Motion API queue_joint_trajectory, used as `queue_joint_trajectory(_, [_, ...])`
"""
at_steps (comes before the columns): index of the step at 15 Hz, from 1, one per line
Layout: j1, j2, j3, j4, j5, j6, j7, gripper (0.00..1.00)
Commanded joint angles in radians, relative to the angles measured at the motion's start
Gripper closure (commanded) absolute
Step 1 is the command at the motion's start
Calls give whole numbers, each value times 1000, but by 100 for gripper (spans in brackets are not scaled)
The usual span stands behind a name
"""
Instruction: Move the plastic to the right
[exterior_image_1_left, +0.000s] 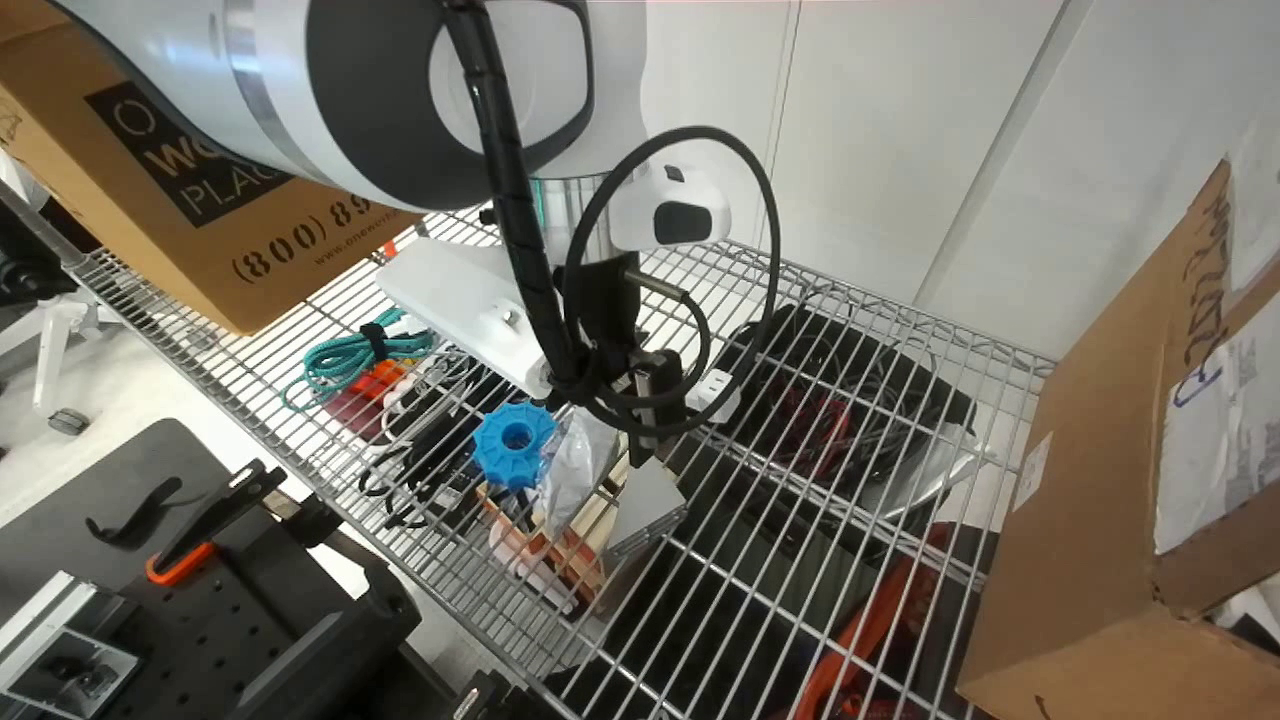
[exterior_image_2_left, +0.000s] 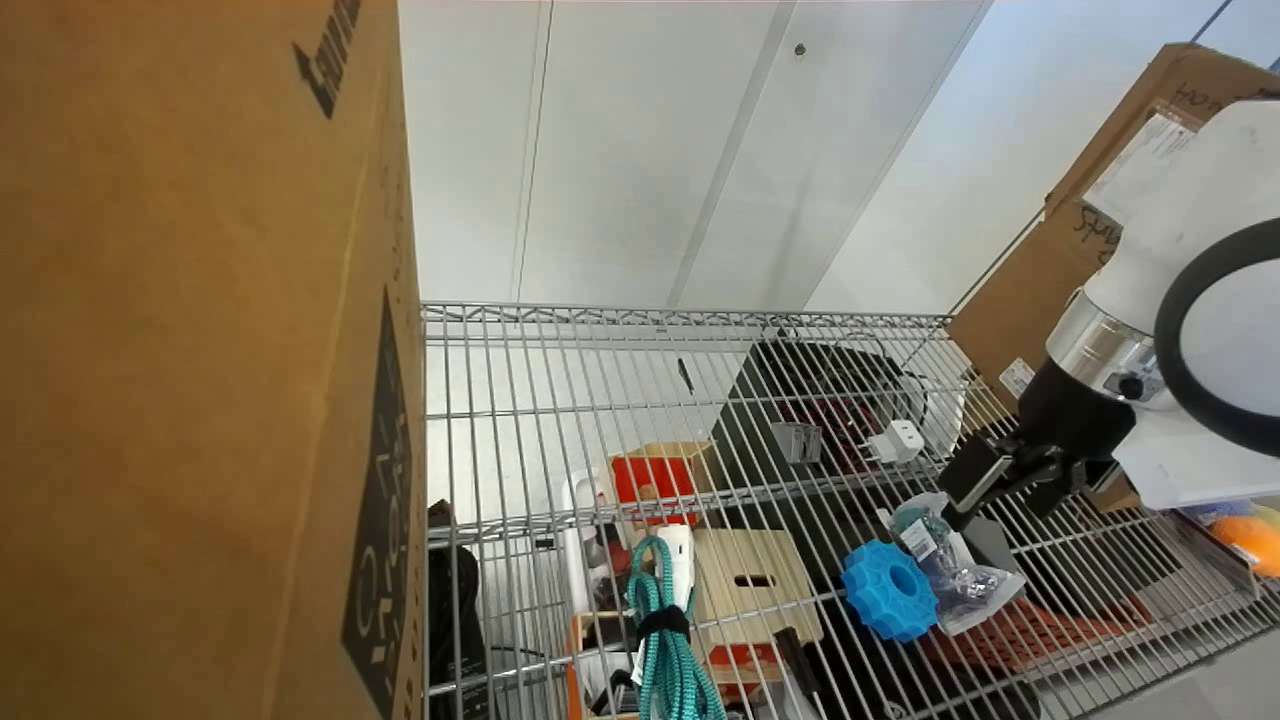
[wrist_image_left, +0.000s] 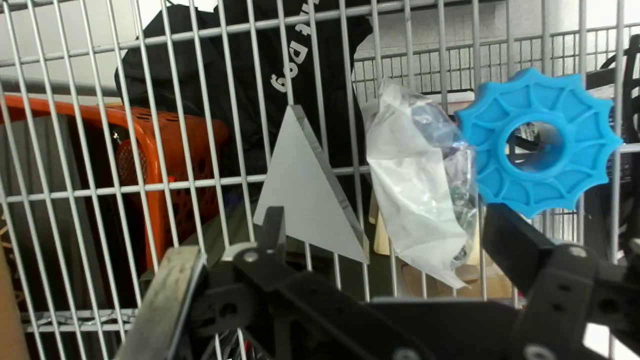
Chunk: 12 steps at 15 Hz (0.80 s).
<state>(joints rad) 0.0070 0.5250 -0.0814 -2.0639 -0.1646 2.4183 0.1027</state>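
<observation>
- Plastic bag (wrist_image_left: 420, 187): long, crumpled, thin film. Opaque white and glossy along one side, softly folded; clear along the other, purple and greenish tints showing through. Tapers to a ragged point in the wrist view. Small white label (exterior_image_2_left: 917, 541) visible in an exterior view.
- Position: lying on the wire shelf (exterior_image_2_left: 640, 314), between a grey triangular block (wrist_image_left: 305, 185) and a blue wheel (wrist_image_left: 485, 147). Its clear edge meets the wheel's rim in the wrist view; actual contact uncertain.
- Gripper (wrist_image_left: 385, 210): black, angular, hinged. Jaws spread well apart, bag showing across the gap in the wrist view. Whether either side touches it, cannot tell.
- Wheel: thick, moulded; pointed, scalloped rim, curved raised ribs, round hole through the centre.
- Block: smooth flat face, thick side edge with small notches.
- Shelf: slim parallel metal rods over crossbars, zigzag truss along an edge.
- Seen through the rods: orange basket (wrist_image_left: 199, 140), perforated; creased black fabric (wrist_image_left: 245, 85) with pale lettering.
- Teal cord (exterior_image_2_left: 670, 670): braided, coiled, bound with a black strap (exterior_image_2_left: 663, 622).
- Cardboard box (exterior_image_1_left: 1080, 440): brown, flat-sided, marker writing.
</observation>
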Motion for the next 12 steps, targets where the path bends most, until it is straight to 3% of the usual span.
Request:
queue_joint_trajectory(1, [-17, -25, 34, 1, 49, 3, -40, 0])
queue_joint_trajectory(6, [-13, -43, 70, 10, 117, -7, -57, 0])
queue_joint_trajectory(7, [3, -17, 44, 17, 86, -3, -32, 0])
queue_joint_trajectory(12, [4, -14, 44, 17, 89, -3, -32, 0])
